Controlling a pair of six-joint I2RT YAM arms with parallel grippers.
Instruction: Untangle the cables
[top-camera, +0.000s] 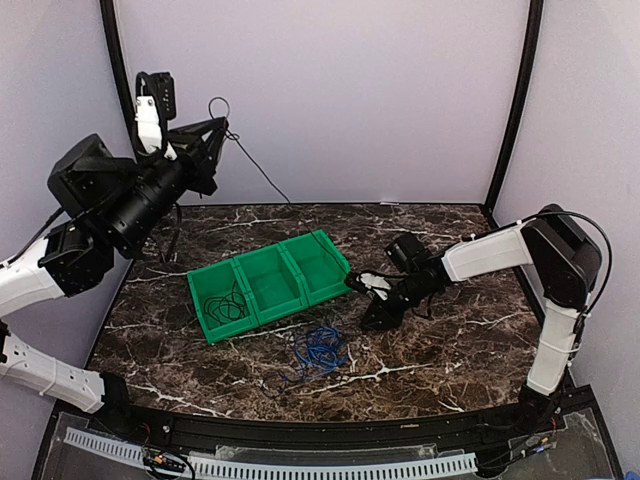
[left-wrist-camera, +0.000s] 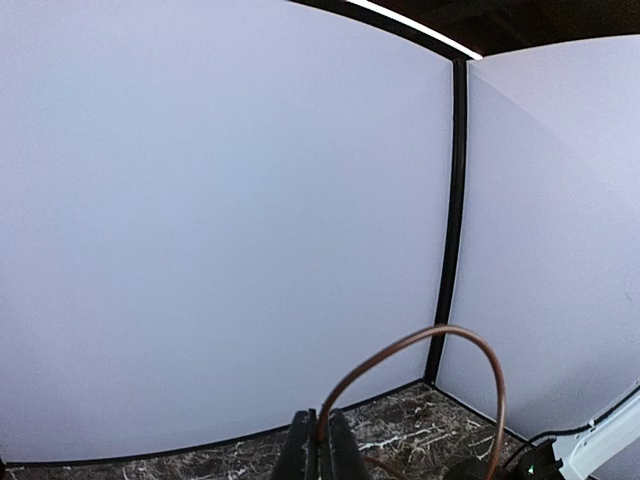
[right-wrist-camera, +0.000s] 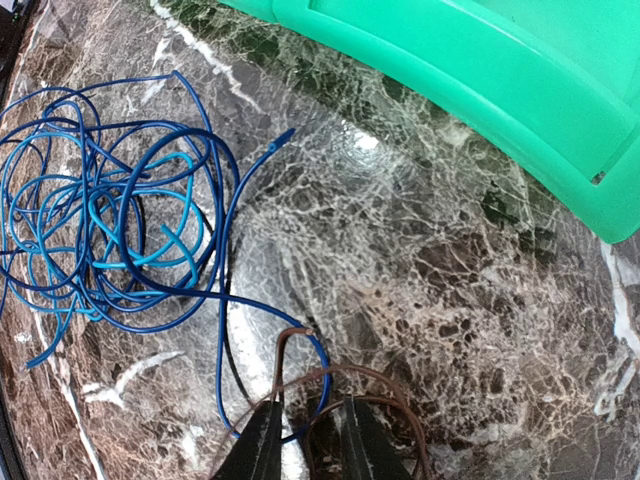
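Presently, item by item.

- **Bin**: green, three compartments, on the table. Its long axis runs from 8 to 2 o'clock.
- **Black cable**: a loose coil inside the bin's 8 o'clock end compartment.
- **Blue cable**: a tangled heap on the table near the bin, at its 5 o'clock, not touching it. In the right wrist view the heap fills the 9 o'clock side, and one free end points toward 1 o'clock.
- **Left fingers**: high above the table's 10 o'clock corner. The left wrist view shows them pressed together on a brown cable, which arches up and over toward 3 o'clock.
- **Right fingers**: low over the table, just beside the bin's 2 o'clock end. In the wrist view they stand narrowly apart with brown cable looping about the tips. They do not pinch it.
- **Brown cable, right wrist view**: its end touches a blue strand.
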